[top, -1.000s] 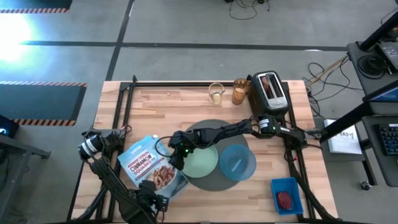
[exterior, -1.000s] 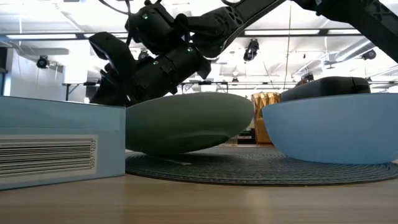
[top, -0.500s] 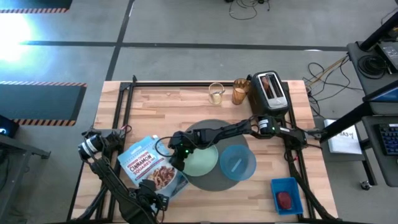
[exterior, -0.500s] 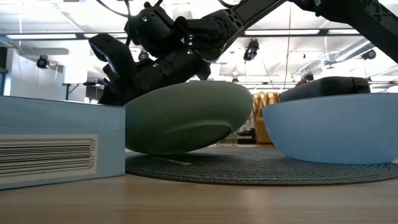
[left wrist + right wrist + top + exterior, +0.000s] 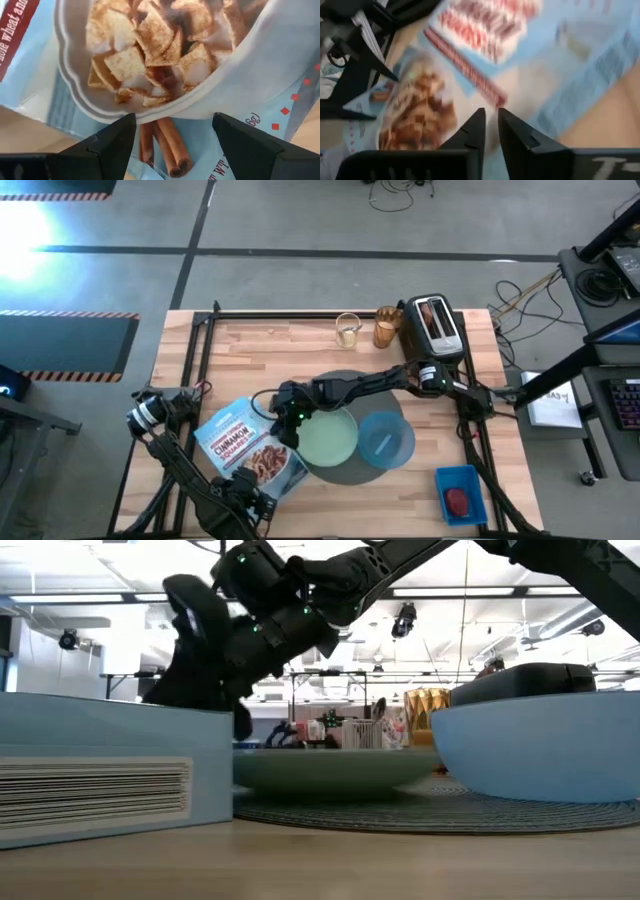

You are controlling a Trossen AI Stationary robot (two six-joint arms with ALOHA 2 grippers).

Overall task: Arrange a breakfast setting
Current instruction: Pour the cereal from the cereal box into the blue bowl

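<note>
The pale green plate point(image 5: 330, 438) lies flat on the round dark-grey mat point(image 5: 340, 477), next to the blue bowl point(image 5: 386, 440). My right gripper point(image 5: 282, 412) hangs shut over the plate's left rim point(image 5: 250, 755), between the plate and the blue cereal box point(image 5: 248, 448). Nothing is between its fingers point(image 5: 476, 127). The box lies face up on the table. My left gripper point(image 5: 245, 488) stands open over the box's near end, pointing down at the printed cereal picture point(image 5: 150, 55). The amber glass point(image 5: 386, 330) stands at the far edge. My left gripper has its fingers point(image 5: 112, 137) spread over the cereal box's face, coming from above. Whether the tips touch the box, I cannot tell.
A toaster point(image 5: 435, 330) holding a brown slice and a clear glass point(image 5: 347, 330) stand by the far edge. A small blue tray point(image 5: 460, 492) with a red piece sits at the near right. Bare wood lies at the far left.
The plate was tilted with its left rim raised in my right gripper. It has dropped and now lies flat on the mat. My right gripper has let go, risen and drawn slightly toward the far side. The cereal box has turned a little on the table.
</note>
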